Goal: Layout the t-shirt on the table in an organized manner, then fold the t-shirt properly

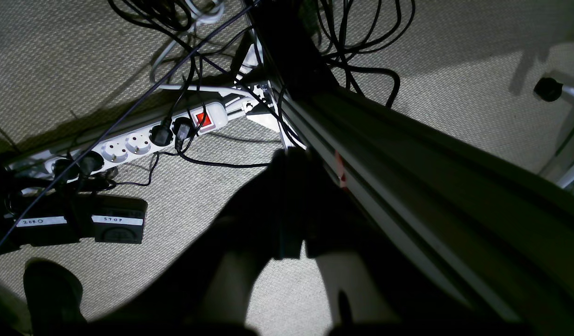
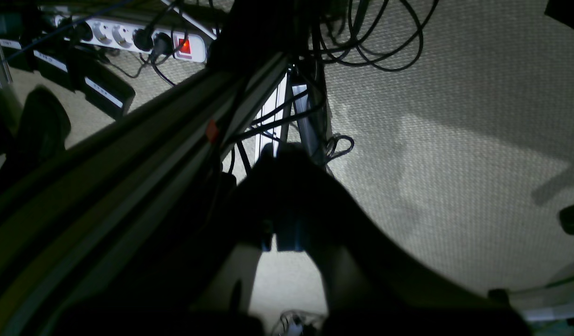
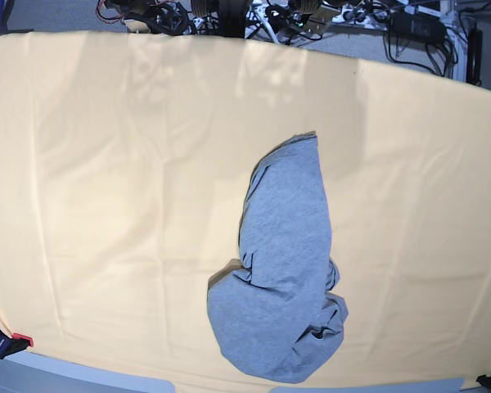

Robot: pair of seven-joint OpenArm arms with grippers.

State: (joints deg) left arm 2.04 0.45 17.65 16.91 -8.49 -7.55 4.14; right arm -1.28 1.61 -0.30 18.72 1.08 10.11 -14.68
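The heather-blue t-shirt (image 3: 282,270) lies bunched in a long heap right of the table's middle, running from mid-table to the near edge, with no lettering showing. The table (image 3: 106,205) is covered in pale yellow-orange cloth with faint creases. Both arms appear at the top edge of the base view. In the left wrist view my left gripper (image 1: 289,156) is a dark silhouette pointing down at the carpeted floor, its fingers pressed together and holding nothing. My right gripper (image 2: 287,151) hangs the same way over the floor, shut and empty. Both are well away from the shirt.
An aluminium frame beam (image 1: 408,154) runs beside each gripper. On the carpet lie a white power strip (image 1: 142,140) with a lit red switch, tangled black cables (image 1: 352,51) and dark boxes labelled ZERO and STOP (image 1: 116,224). A clamp (image 3: 4,342) grips the table's near left corner.
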